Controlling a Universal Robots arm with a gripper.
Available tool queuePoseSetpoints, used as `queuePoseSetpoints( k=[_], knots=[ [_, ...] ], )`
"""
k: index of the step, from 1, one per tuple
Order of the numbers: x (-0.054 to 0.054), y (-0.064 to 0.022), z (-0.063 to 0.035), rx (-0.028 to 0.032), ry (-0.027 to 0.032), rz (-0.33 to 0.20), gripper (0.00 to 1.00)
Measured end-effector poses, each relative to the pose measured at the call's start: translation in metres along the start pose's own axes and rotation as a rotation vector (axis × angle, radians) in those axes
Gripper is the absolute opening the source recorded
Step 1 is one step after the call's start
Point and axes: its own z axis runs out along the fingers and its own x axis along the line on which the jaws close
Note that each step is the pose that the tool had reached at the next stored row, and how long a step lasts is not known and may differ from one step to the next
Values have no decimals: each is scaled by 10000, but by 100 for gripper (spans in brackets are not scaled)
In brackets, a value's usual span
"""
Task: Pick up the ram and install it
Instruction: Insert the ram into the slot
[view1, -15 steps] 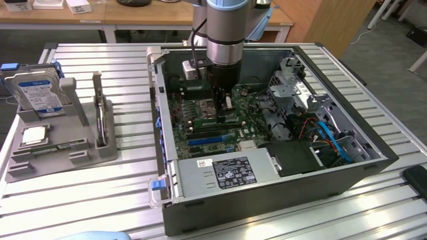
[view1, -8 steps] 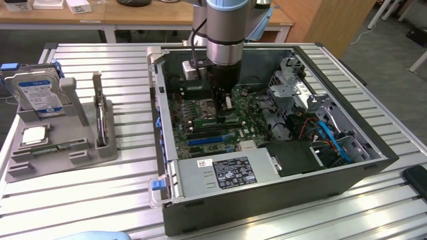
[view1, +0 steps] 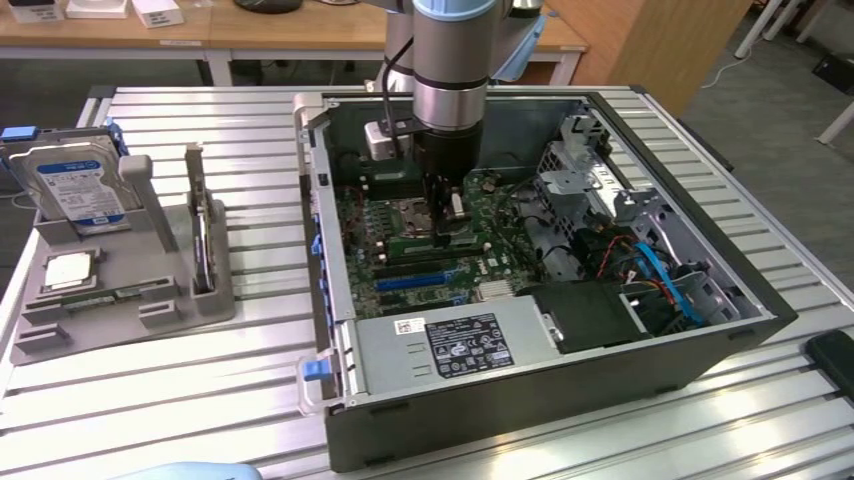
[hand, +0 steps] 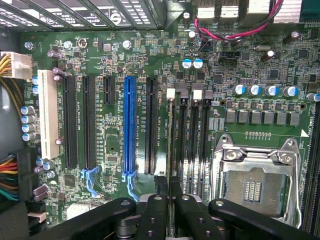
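1. The gripper had its jaws closed narrowly on the ram, pinching the thin green stick edge-on.
2. The ram stood on edge over the motherboard, at the memory slots beside the empty CPU socket.
3. Its long axis ran along the slots, parallel to them.
4. Pick-up looked done; whether the ram was fully seated could not be told.

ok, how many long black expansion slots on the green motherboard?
3. Two long black slots sit side by side next to the long white slot; the third is beside the long blue slot. None seems hidden.
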Motion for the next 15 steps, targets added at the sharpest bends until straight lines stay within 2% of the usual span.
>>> queuePoseSetpoints(
  k=[15],
  knots=[
    [-2,1,11,-2,9,1,13]
  ],
)
